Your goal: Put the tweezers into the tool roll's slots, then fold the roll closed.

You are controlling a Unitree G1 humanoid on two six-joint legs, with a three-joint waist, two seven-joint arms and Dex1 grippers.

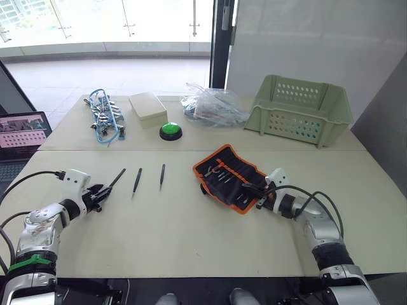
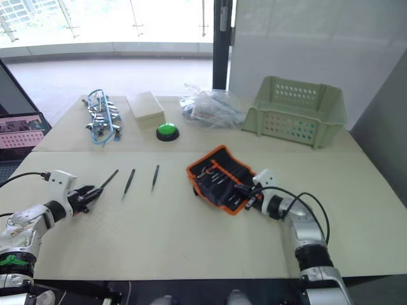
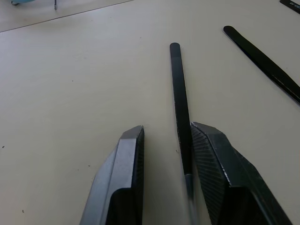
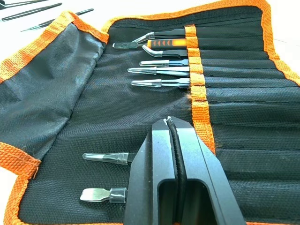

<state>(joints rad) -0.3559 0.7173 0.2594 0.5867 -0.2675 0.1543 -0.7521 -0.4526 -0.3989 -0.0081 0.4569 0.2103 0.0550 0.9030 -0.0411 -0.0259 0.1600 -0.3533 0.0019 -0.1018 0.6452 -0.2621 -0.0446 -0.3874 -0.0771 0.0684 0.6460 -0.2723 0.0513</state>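
The tool roll (image 1: 224, 166) lies open on the table, black fabric with orange edging, several silver-tipped tools in its slots (image 4: 164, 70). My right gripper (image 4: 169, 121) is at its near right part, shut. Three black tweezers lie in a row left of the roll (image 1: 162, 175) (image 1: 137, 181) (image 1: 117, 178). My left gripper (image 3: 168, 129) is open around the leftmost one (image 3: 177, 84), which rests on the table against one finger (image 3: 220, 159). Its neighbour (image 3: 262, 61) lies beside it.
A pale green perforated basket (image 1: 299, 108) stands at the back right. A clear plastic bag (image 1: 213, 108), a green button (image 1: 170, 131), a beige box (image 1: 147, 106) and a tangle of blue-and-silver clips (image 1: 105, 117) line the far side. A laptop (image 1: 22, 133) sits at the left.
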